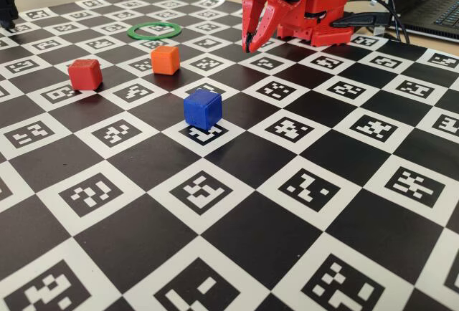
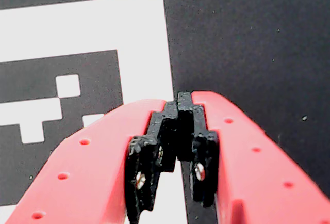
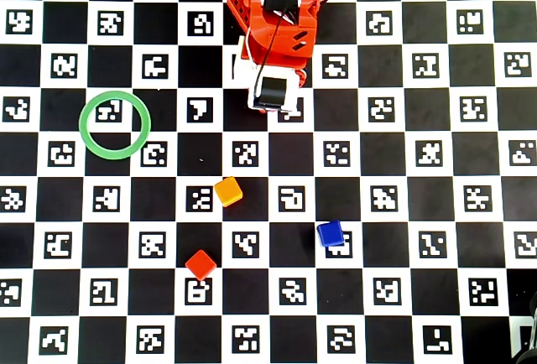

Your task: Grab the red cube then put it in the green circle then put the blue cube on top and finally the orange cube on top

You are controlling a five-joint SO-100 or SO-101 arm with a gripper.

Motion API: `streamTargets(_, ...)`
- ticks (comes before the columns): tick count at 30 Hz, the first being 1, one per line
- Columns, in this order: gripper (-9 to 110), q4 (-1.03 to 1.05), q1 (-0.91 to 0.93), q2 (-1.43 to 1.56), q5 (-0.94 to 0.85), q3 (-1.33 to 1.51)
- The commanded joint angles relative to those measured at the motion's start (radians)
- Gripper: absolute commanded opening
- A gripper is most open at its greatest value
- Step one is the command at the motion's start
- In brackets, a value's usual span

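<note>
- the red two-finger tool (image 1: pixel 250 44) hangs tip-down near the arm's base, its black-tipped jaws pressed together on nothing — the wrist view (image 2: pixel 181 100) shows only the checkered marker mat beneath it.
- the small matte red plastic cube (image 1: pixel 85 74) sits on the bench (image 1: pixel 301 254) towards the left of the fixed view, well apart from the tool; overhead (image 3: pixel 200 264) it lies lower than the other two cubes.
- the thin flat green ring (image 1: pixel 153 31) lies at the far side of the mat, its open centre bare — in the overhead view (image 3: pixel 87 133) only a printed marker shows inside it.
- the small bright orange plastic cube (image 1: pixel 166 59) rests to the right of the red cube; the deep blue plastic cube (image 1: pixel 202 108) stands apart, nearer the camera.
- judged from this layout, no step is done: all three cubes lie loose and unstacked, and the red one has yet to be grabbed and carried to the ring.
</note>
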Motion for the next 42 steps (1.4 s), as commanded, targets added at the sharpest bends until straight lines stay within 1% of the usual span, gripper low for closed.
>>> streamTargets(1, -5, 0.066, -0.009, 0.049, -0.002, 0.055)
streamTargets(18, -5, 0.066, -0.009, 0.049, -0.002, 0.055)
streamTargets(25, -5, 0.035, -0.009, 0.031, 0.037, 0.035)
streamTargets(30, -5, -0.025, -0.043, -0.222, 0.121, -0.172)
streamTargets(37, -5, -0.005, -0.084, -0.568, 0.301, -0.558)
streamTargets(42, -5, 0.026, -0.069, -0.787, 0.405, -0.830)
